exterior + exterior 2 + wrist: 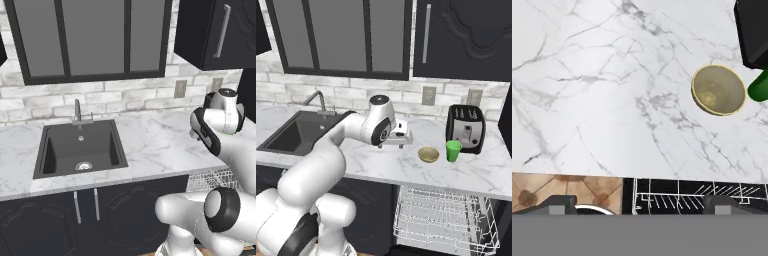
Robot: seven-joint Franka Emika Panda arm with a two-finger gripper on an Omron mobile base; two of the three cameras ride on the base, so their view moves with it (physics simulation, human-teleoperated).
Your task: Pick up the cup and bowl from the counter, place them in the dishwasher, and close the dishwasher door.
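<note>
The claw (404, 136) hangs spread and empty above the counter (406, 167); the bowl (428, 154) sits upright to its right, mouth up (round, no long axis); the green cup (453, 150) stands upright just right of the bowl, near the toaster (466, 128).

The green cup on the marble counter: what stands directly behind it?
Behind the green plastic cup stands a black toaster with a silver front. The cup covers the toaster's lower left corner. A tan round bowl sits beside the cup, apart from it.

Bowl (428, 154) left of cup (453, 150), on counter (406, 165).
</note>
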